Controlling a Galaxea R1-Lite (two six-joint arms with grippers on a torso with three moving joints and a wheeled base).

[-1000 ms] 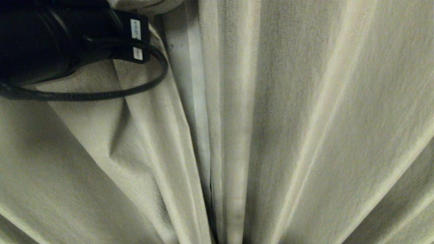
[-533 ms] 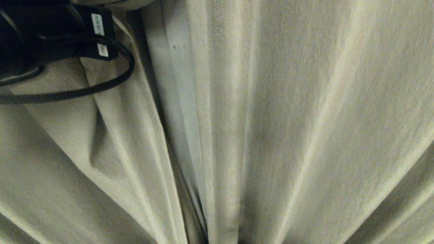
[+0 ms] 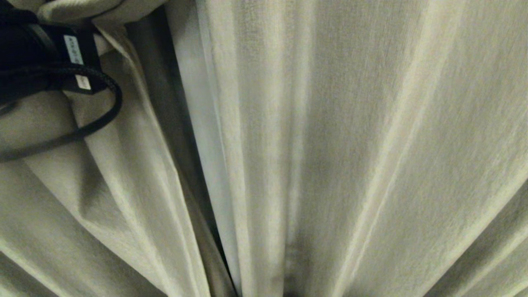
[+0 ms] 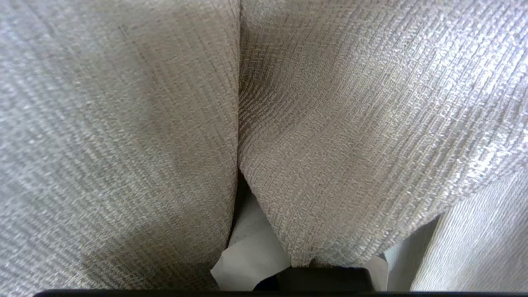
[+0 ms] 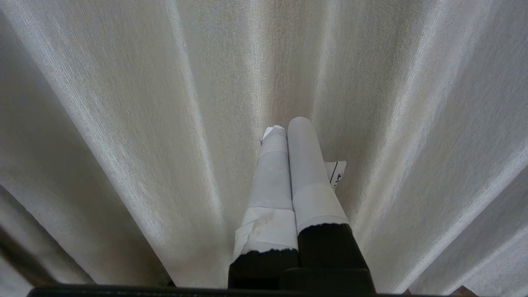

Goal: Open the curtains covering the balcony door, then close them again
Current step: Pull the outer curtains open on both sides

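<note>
Head view: close up, facing cream pleated woven curtains (image 3: 330,144). Left wrist view: pressed even nearer to that same cloth; right wrist view: the pleats further back, behind the gripper.

My left arm (image 3: 29,53) is a black, rounded housing w/ two small white labels, print too small to read. A black braided cable (image 3: 99,119) loops out from it & curves back. My left gripper (image 4: 264,255): white-wrapped bits over a black base, mostly covered. My right gripper (image 5: 287,128): two long rounded fingers (image 5: 305,165) wrapped in white tape, black below the wrap, ragged tape edge, small white tag w/ black marks beside one. Black bar across wrist cam edge.
</note>
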